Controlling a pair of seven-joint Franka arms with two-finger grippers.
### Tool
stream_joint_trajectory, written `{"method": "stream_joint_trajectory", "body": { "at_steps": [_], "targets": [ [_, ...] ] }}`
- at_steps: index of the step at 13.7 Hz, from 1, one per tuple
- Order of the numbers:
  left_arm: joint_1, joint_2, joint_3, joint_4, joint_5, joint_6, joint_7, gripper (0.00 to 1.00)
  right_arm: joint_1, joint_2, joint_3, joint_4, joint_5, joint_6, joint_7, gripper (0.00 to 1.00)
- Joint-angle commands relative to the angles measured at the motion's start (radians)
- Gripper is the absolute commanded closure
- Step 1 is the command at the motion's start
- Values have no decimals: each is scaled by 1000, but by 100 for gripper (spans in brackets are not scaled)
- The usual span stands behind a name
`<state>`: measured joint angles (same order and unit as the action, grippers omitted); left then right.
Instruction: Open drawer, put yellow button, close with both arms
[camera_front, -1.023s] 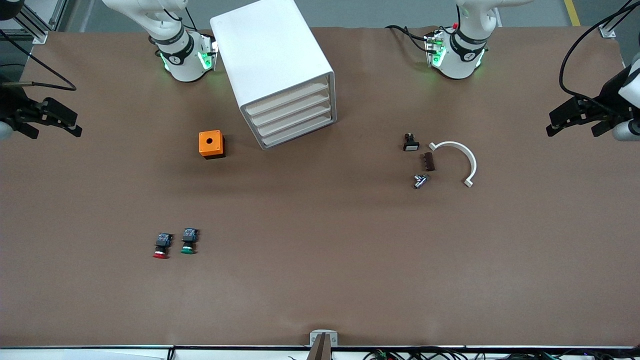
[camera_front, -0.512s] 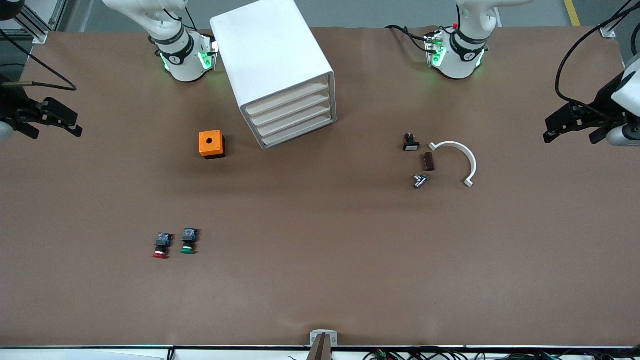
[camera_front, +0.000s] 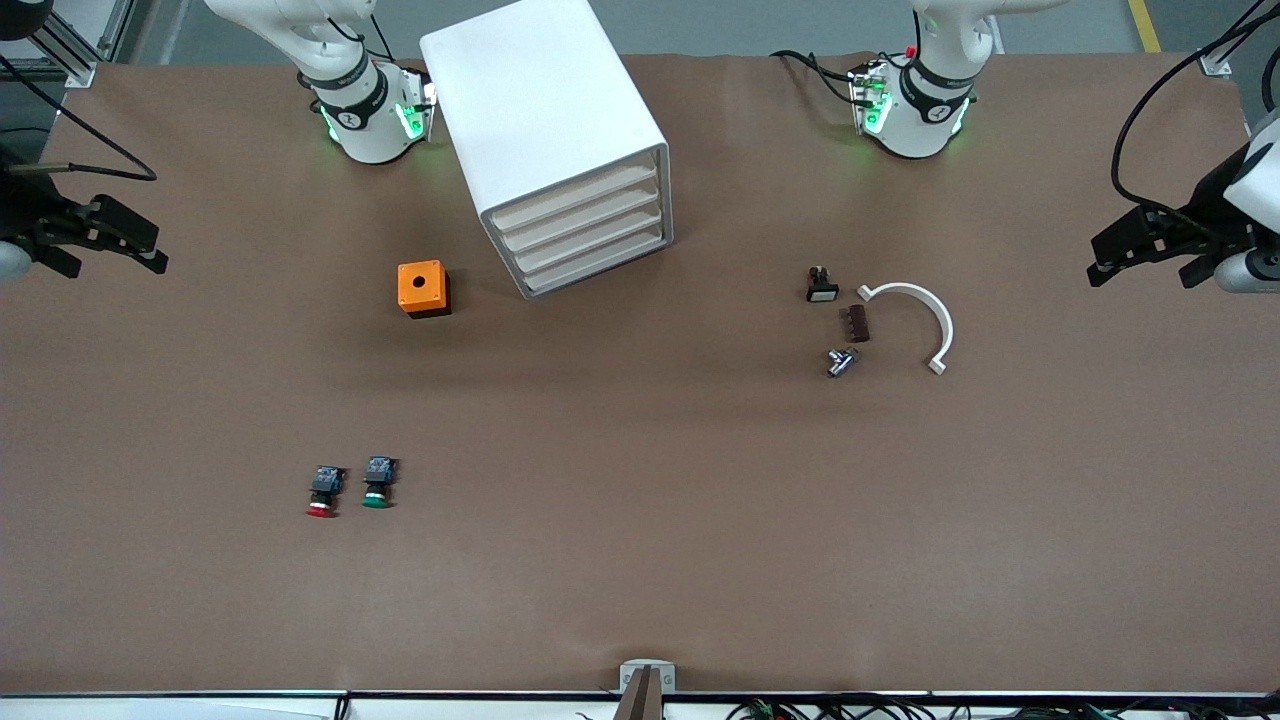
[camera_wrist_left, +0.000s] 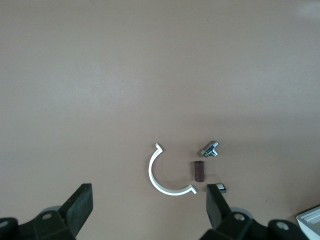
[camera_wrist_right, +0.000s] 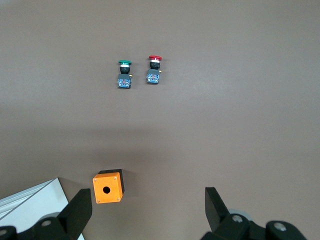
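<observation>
In the front view, the left claw (camera_front: 1140, 272) and the right claw (camera_front: 112, 266) hang open over the table's (camera_front: 640, 560) ends. The shut drawer cabinet (camera_front: 545, 130) stands at eleven o'clock, and the red button (camera_front: 322, 492) and green button (camera_front: 378, 482) lie at seven. In the left wrist view, the open claw is above a white clip (camera_wrist_left: 150, 175). In the right wrist view, the open claw is above an orange box (camera_wrist_right: 107, 187). The orange box is the yellow button.

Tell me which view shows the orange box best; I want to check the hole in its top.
The right wrist view: the orange box is large there, its hole plainly seen. The front view shows the box smaller, beside the white drawer cabinet. The left wrist view misses it.
</observation>
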<state>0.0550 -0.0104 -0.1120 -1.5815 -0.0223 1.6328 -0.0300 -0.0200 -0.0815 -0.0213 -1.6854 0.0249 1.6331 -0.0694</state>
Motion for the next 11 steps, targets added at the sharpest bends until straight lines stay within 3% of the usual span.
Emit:
{"method": "stream_joint_trajectory", "body": {
  "at_steps": [1,11],
  "targets": [
    [5,0,-8,6,24,10,1,0,6,-29,-2,-23,10,5,7,0],
    [6,1,-8,9,13,9,-48,0,5,-30,-3,-23,10,4,10,0]
  ]
}}
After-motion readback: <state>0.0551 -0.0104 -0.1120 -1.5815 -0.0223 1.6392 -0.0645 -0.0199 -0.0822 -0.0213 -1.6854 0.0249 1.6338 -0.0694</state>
